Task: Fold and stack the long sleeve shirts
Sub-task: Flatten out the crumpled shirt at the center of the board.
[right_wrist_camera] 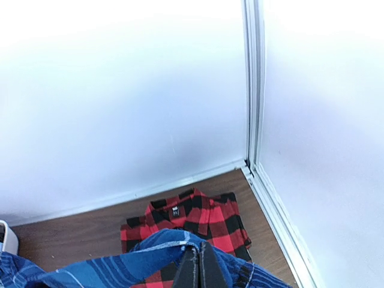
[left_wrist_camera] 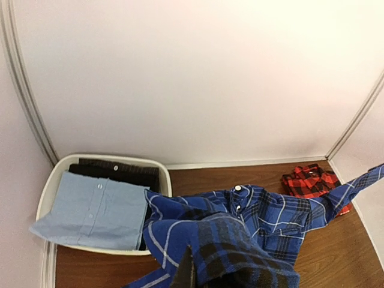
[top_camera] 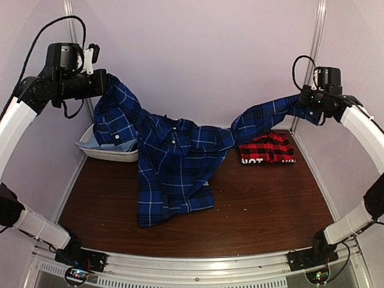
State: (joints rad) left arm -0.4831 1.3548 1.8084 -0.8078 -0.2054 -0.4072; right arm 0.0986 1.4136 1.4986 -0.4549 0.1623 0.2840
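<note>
Overhead, you are looking at both arms holding the blue plaid shirt (top_camera: 174,162) slung between them above the table (top_camera: 270,204). Your left gripper (top_camera: 105,84) is clamping one end of it high at 10 o'clock, its fingers all but buried in cloth in the left wrist view. Your right gripper (top_camera: 302,103) is pinching a sleeve at 2 o'clock, its fingers (right_wrist_camera: 207,273) pressing together on the blue fabric. The shirt's body is sagging between them, its lower hem lying on the wood near the centre. The red-and-black check shirt (top_camera: 267,147) is lying folded on the table at 2 o'clock, beneath the raised sleeve and near the back right corner. A white bin (top_camera: 108,156) is sitting at 10 o'clock, holding a light blue cloth (left_wrist_camera: 93,210) draped over a black garment (left_wrist_camera: 117,171).
</note>
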